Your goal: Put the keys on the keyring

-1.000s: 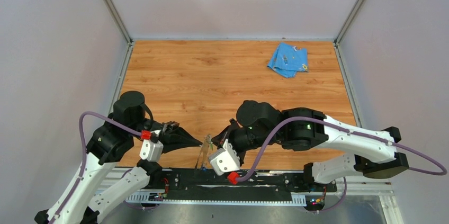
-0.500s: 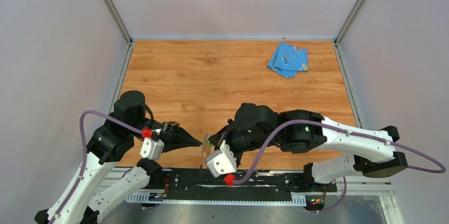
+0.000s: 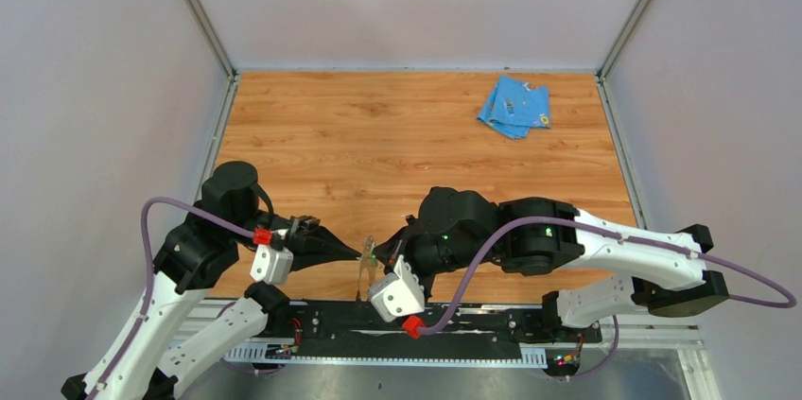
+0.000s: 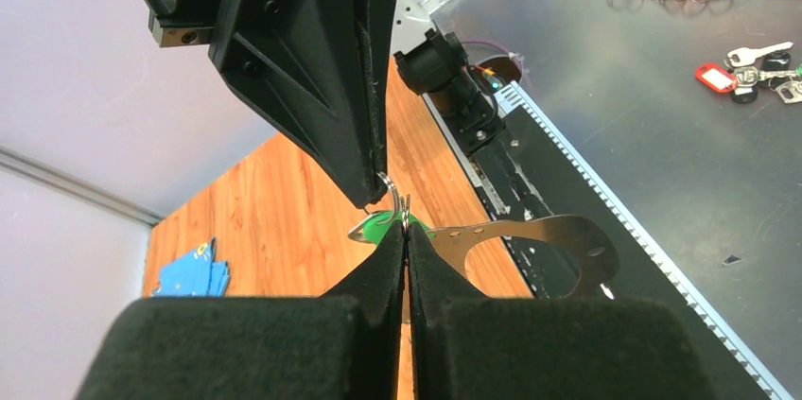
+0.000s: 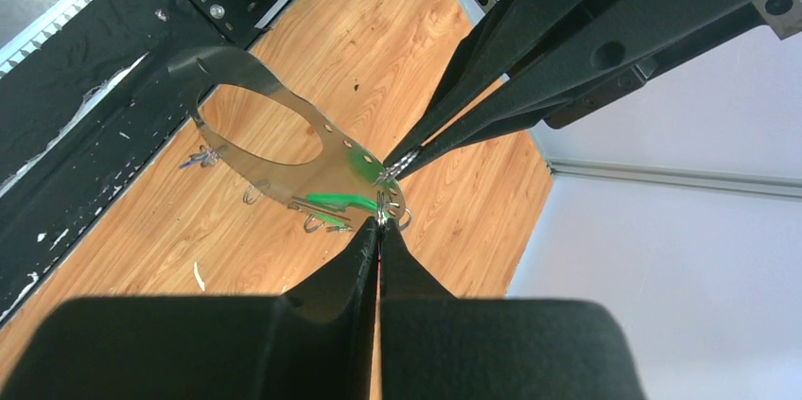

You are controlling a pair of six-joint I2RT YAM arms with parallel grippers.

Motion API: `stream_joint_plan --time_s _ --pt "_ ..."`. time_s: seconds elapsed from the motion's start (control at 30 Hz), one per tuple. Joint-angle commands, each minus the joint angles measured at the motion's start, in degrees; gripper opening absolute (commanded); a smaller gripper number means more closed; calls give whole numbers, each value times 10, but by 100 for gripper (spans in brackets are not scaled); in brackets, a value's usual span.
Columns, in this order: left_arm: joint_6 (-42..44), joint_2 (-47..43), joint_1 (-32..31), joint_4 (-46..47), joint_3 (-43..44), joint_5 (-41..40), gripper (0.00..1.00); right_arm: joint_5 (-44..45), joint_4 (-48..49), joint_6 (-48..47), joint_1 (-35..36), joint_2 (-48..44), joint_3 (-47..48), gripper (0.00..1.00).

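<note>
Wood-grain counter (image 3: 378,135) fills the middle of the top view, closed in by pale walls (image 3: 95,88) on three sides. Both arms reach in from the bottom edge, left arm (image 3: 180,268) from lower left, right arm (image 3: 586,239) from lower right, and meet at lower centre just above a black base rail (image 3: 454,320). Left hand (image 3: 358,252) and right hand (image 3: 376,252) point tip to tip, nearly touching. Light-blue cloth (image 3: 514,107) lies crumpled in the upper right of the counter, well apart from the arms. The keyring (image 3: 363,273), a thin grey metal band in an oval loop with small holes along it, stands on edge off the counter, hanging below the two hands. In the left wrist view the left hand (image 4: 407,234) has its fingers pressed together on the narrow end of the keyring (image 4: 567,230). The right hand (image 4: 374,200) comes down from the upper left of that frame to the same end. In the right wrist view the right hand (image 5: 379,228) is likewise pinched shut on that end of the keyring (image 5: 248,67), at a small wire ring (image 5: 382,205). The left hand (image 5: 399,167) comes down from the upper right. The green key (image 5: 333,200) lies against the band beside the right fingertips. Its green head shows at centre in the left wrist view (image 4: 382,228). More wire rings (image 5: 252,195) hang from the band's lower edge. A blue sliver (image 5: 187,164) shows at the band's far left, too small to identify.
</note>
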Motion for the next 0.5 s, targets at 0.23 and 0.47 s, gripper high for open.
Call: stream_joint_plan --time_s 0.23,0.47 --pt "-12 2 -4 6 15 -1 0 -5 -15 -18 21 -6 7 0" --pt "-15 1 -4 5 14 -2 0 1 -8 -23 27 0 11 0"
